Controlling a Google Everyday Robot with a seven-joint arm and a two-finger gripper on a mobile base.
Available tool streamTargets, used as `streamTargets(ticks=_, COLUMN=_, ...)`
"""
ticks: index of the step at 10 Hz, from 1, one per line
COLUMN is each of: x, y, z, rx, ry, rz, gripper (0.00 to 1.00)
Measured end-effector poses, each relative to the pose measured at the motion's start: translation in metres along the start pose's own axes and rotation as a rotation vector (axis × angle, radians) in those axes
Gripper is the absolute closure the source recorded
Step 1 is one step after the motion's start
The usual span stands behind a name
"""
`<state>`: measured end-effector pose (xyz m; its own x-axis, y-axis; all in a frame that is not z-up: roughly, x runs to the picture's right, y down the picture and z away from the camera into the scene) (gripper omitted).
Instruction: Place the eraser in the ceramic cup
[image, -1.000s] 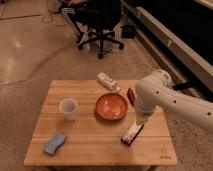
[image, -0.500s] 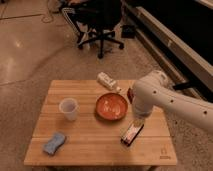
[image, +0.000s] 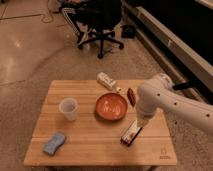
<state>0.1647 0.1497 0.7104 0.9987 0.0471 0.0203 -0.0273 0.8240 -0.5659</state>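
Note:
The eraser (image: 131, 134), a small block with black sides and a white top with reddish marks, lies on the wooden table (image: 95, 130) at the right front. My gripper (image: 138, 122) hangs from the white arm right above the eraser's far end, well clear of it. The ceramic cup (image: 68, 108), a whitish tumbler, stands upright on the left half of the table, far from the gripper.
An orange-red bowl (image: 111, 106) sits between the cup and the eraser. A white tube-like bottle (image: 106, 80) lies at the table's back edge. A light-blue sponge (image: 54, 143) lies at the front left. A small brown object (image: 131, 96) lies right of the bowl. An office chair (image: 100, 25) stands behind the table.
The arm has sunk slightly over the eraser. The eraser, cup and bowl have not moved.

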Motion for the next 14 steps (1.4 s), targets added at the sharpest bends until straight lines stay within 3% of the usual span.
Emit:
streamTargets(ticks=1, x=0.002, y=0.001, z=0.0, rx=0.007, ry=0.006, rz=0.003, gripper=0.55)
streamTargets(ticks=2, x=0.001, y=-0.001, z=0.01, rx=-0.009, ry=-0.004, rz=0.003, gripper=0.55)
streamTargets(ticks=4, x=0.01, y=0.003, z=0.026, rx=0.036, ry=-0.021, rz=0.029, gripper=0.55)
streamTargets(ticks=5, x=0.017, y=0.004, z=0.024, rx=0.038, ry=-0.039, rz=0.033, gripper=0.55)
streamTargets(ticks=10, x=-0.007, y=0.003, z=0.034, rx=-0.001, ry=-0.053, rz=0.064, gripper=0.55)
streamTargets(ticks=12, x=-0.002, y=0.009, z=0.04, rx=0.035, ry=-0.057, rz=0.105, gripper=0.55)
streamTargets(ticks=13, x=-0.001, y=0.006, z=0.049, rx=0.038, ry=-0.049, rz=0.093, gripper=0.55)
streamTargets(ticks=14, x=-0.004, y=0.006, z=0.052, rx=0.01, ry=-0.041, rz=0.084, gripper=0.55)
